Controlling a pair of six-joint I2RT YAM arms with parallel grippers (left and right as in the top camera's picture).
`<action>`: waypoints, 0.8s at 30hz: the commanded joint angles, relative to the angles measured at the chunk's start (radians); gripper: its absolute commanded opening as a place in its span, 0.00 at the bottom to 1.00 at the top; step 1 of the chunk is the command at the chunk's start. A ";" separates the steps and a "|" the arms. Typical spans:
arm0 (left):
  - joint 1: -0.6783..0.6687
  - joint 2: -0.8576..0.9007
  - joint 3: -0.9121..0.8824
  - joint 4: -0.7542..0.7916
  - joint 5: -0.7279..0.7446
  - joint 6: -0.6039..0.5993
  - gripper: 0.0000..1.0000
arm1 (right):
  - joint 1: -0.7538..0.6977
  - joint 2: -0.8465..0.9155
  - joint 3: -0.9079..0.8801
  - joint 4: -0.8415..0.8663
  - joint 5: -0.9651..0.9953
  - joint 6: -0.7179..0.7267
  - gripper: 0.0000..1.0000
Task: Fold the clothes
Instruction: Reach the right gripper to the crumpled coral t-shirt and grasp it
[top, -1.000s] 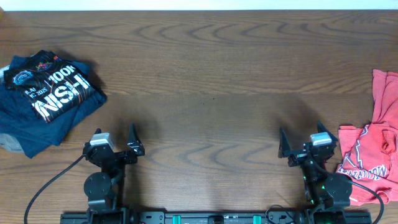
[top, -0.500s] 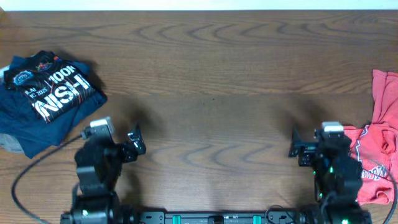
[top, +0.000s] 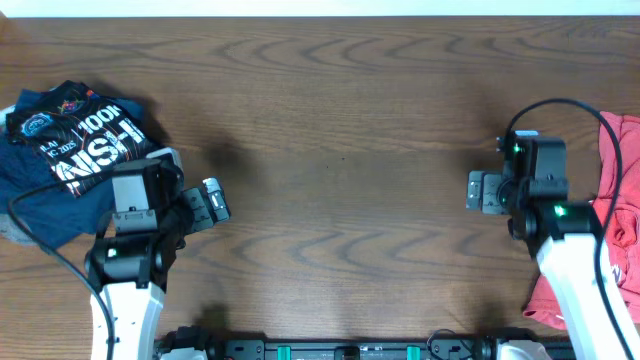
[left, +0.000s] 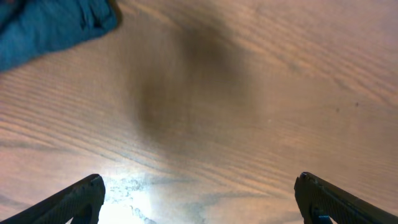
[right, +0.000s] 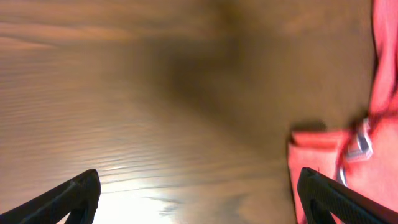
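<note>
Right gripper (top: 483, 191), released and empty like the left gripper (top: 212, 203), should reach the crumpled coral T-shirt (top: 622, 150) and pinch one edge cleanly.

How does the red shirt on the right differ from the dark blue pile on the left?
The coral-red T-shirt lies at the right edge of the wooden table; the navy shirts lie at its left. The coral-red T-shirt is rumpled and unfolded; the navy shirts sit folded in a stack. Bold white lettering shows on the navy shirts; the coral-red T-shirt's print is mostly hidden. Both rest on the wooden table.
</note>
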 joint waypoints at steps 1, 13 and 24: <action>0.004 0.019 0.019 -0.009 0.013 -0.002 0.98 | -0.103 0.116 0.011 -0.011 0.156 0.165 0.98; 0.004 0.023 0.019 -0.007 0.013 -0.002 0.98 | -0.352 0.394 0.010 0.087 0.152 0.224 0.88; 0.004 0.023 0.019 -0.007 0.013 -0.002 0.98 | -0.414 0.513 0.010 0.156 0.121 0.246 0.05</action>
